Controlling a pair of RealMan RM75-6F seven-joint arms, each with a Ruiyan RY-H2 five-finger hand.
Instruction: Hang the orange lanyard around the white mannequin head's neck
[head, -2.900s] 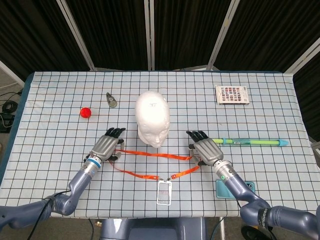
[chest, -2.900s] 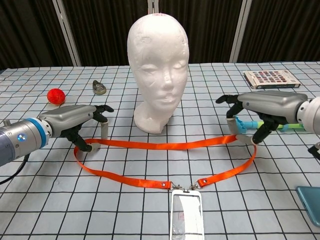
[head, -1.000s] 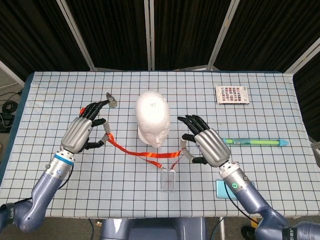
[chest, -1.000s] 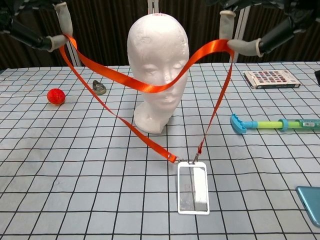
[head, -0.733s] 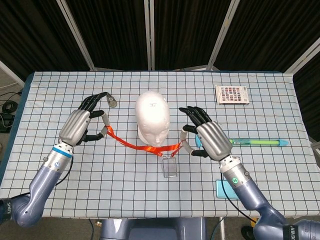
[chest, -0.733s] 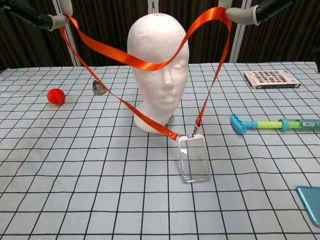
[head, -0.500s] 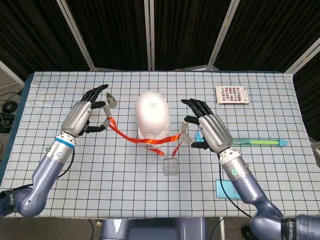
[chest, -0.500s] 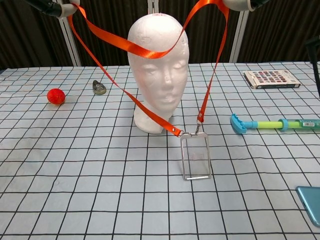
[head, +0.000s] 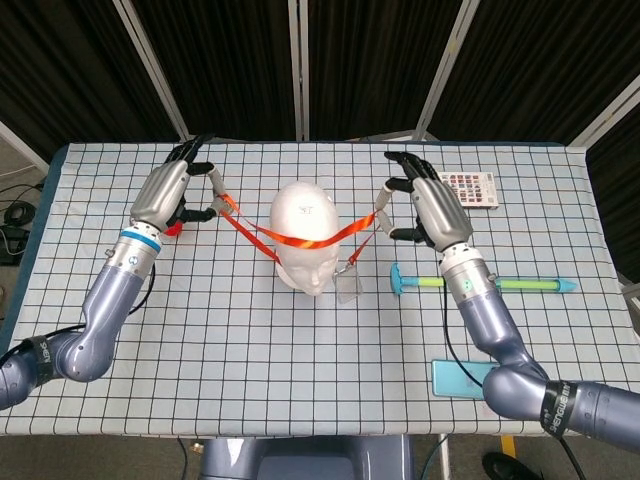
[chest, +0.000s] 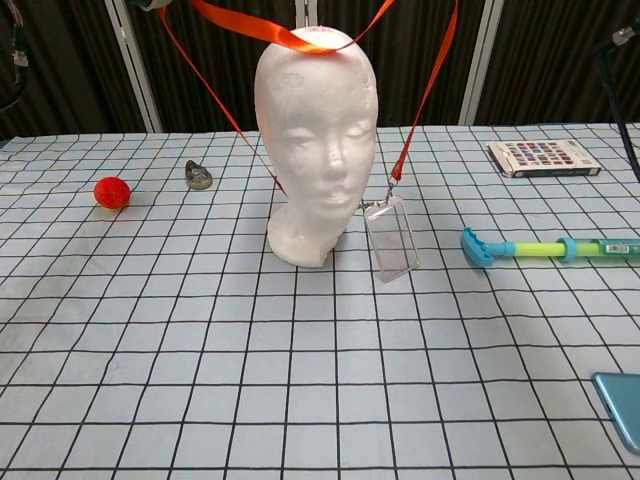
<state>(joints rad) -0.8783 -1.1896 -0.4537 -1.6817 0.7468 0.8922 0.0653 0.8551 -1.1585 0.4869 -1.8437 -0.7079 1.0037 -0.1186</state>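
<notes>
Now both hands, left hand (head: 175, 192) and right hand (head: 428, 210), pinch the orange ribbon lanyard (head: 300, 240) stretched across the white foam mannequin head (head: 306, 250)'s crown

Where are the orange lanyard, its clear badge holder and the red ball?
orange lanyard (chest: 262, 31), chest view, strap over the crown
clear badge holder (chest: 392, 239), chest view, sleeve's middle
red ball (chest: 110, 192), chest view, its centre

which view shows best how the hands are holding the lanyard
The head view: left hand and right hand each hold the orange lanyard stretched over the mannequin head. The chest view shows only strap and hanging badge holder; both hands are out of frame.
</notes>
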